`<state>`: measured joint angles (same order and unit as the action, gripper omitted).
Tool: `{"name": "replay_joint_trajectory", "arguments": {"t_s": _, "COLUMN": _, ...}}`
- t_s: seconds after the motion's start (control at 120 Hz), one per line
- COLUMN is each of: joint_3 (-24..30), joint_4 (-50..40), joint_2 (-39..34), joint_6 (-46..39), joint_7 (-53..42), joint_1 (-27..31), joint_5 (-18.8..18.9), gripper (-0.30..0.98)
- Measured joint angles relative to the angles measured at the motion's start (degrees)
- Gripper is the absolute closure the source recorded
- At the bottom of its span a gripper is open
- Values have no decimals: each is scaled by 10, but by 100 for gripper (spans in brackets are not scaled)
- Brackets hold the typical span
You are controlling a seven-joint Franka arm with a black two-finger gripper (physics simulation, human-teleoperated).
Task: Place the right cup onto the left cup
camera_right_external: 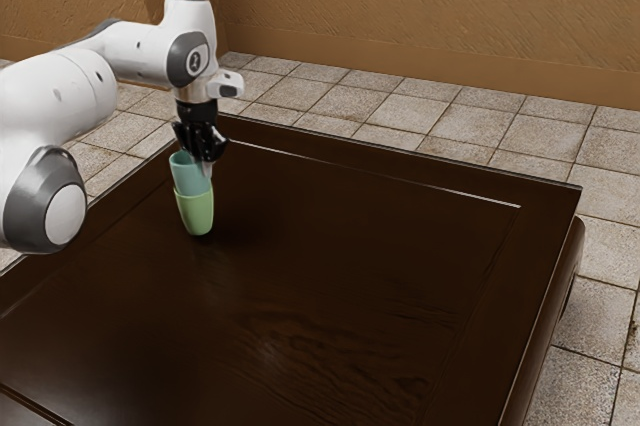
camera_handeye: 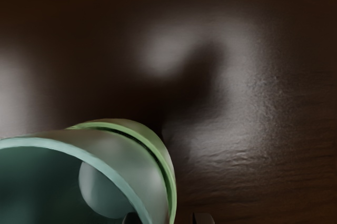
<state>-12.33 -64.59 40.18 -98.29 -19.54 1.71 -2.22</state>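
Nearest my wrist camera is the teal cup (camera_handeye: 130, 156), nested in the green cup (camera_right_external: 197, 214). My end effector (camera_right_external: 207, 154) is at the teal rim's two o'clock in the exterior view, seemingly open, one finger inside the mouth, one outside. The cups are toward the table's (camera_right_external: 380, 266) ten o'clock; tiled floor (camera_right_external: 385, 106) lies beyond.

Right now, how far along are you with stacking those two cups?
The stacking looks nearly done: the teal cup sits inside the green cup, its upper part showing above the green one. The pincer is at the teal cup's rim; whether it grips that cup or has let go, I can't tell. Probably left: releasing, if needed, and lifting clear.
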Motion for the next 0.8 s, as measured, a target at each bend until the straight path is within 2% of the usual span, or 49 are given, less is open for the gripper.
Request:
{"name": "replay_joint_trajectory", "arguments": {"t_s": 0.142, "joint_3": -4, "joint_4": -5, "joint_2": -7, "joint_6": 2, "joint_7": 4, "joint_1": 2, "joint_5": -16, "gripper": 33}}
{"name": "replay_joint_trajectory", "arguments": {"t_s": 0.292, "joint_3": -6, "joint_4": -2, "joint_2": -59, "joint_6": 31, "joint_7": 16, "joint_1": -1, "joint_5": -20, "gripper": 17}}
{"name": "replay_joint_trajectory", "arguments": {"t_s": 0.417, "joint_3": -5, "joint_4": -35, "joint_2": -125, "joint_6": 56, "joint_7": 25, "joint_1": -12, "joint_5": -23, "gripper": 9}}
{"name": "replay_joint_trajectory", "arguments": {"t_s": 0.667, "joint_3": -8, "joint_4": -209, "joint_2": -280, "joint_6": 69, "joint_7": 39, "joint_1": -70, "joint_5": -21, "gripper": 3}}
{"name": "replay_joint_trajectory", "arguments": {"t_s": 0.8, "joint_3": -15, "joint_4": -266, "joint_2": -336, "joint_6": 65, "joint_7": 49, "joint_1": -115, "joint_5": -8, "gripper": 2}}
